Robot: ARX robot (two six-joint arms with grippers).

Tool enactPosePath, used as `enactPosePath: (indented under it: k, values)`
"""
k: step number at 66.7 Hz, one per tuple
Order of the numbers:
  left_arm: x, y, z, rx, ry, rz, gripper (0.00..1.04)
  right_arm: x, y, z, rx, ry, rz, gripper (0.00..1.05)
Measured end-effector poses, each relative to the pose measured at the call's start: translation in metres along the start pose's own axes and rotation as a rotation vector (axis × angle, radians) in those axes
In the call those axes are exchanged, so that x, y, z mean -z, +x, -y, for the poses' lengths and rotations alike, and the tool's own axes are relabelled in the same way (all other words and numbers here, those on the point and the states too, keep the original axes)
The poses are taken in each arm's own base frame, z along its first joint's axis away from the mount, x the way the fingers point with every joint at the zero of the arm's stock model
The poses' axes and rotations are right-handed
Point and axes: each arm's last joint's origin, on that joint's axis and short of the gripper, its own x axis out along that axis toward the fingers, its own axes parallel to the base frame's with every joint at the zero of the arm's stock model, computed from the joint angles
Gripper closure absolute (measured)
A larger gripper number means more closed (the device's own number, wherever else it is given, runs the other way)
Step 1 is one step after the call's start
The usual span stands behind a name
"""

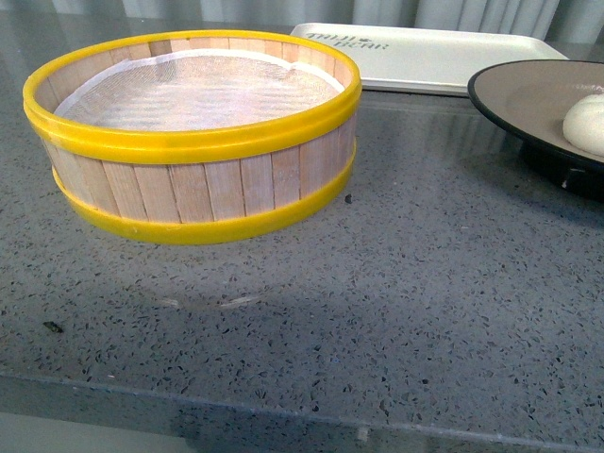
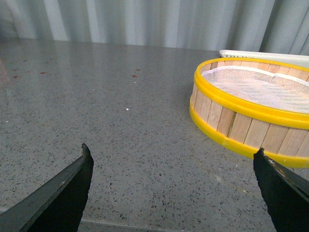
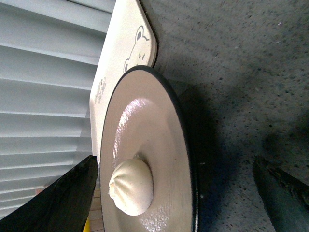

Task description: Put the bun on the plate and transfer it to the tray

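A round, shallow steamer basket of pale wooden slats with a yellow band at its top rim and another at its base [image 1: 203, 179] stands upright on the speckled grey stone counter [image 1: 396, 311]. In the front view it sits on the left half, well back from the counter's near edge. A white mesh cloth liner [image 1: 198, 90] lies inside it, covering the floor and creeping a little up the wall. A small dark fleck [image 1: 53, 327] lies on the counter toward the near left corner, apart from the basket. A few tiny red specks [image 2: 135, 76] dot the counter further back. Behind the far edge hangs a pale grey pleated curtain [image 2: 159, 21].
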Motion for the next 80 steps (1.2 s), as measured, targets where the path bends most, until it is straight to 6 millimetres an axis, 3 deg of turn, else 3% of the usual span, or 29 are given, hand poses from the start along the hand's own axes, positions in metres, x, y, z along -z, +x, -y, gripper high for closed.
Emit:
enactPosePath:
  k: [32,41,46,65,80]
  values:
    - [0.0,0.0,0.0,0.0,0.0,0.0,0.07,0.014,0.028,0.002,-0.031,0.072,-0.062,0.09]
    - [0.0,0.0,0.0,0.0,0.0,0.0,0.07,0.012,0.034,0.004,-0.031,0.082,-0.062,0.29]
    - [0.0,0.0,0.0,0.0,0.0,0.0,0.07,0.009,0.037,0.003,-0.033,0.081,-0.061,0.49]
    - [0.0,0.0,0.0,0.0,0.0,0.0,0.07,0.006,0.039,0.004,-0.038,0.077,-0.063,1.01]
    - [0.0,0.0,0.0,0.0,0.0,0.0,0.07,0.005,0.037,0.003,-0.052,0.082,-0.065,1.03]
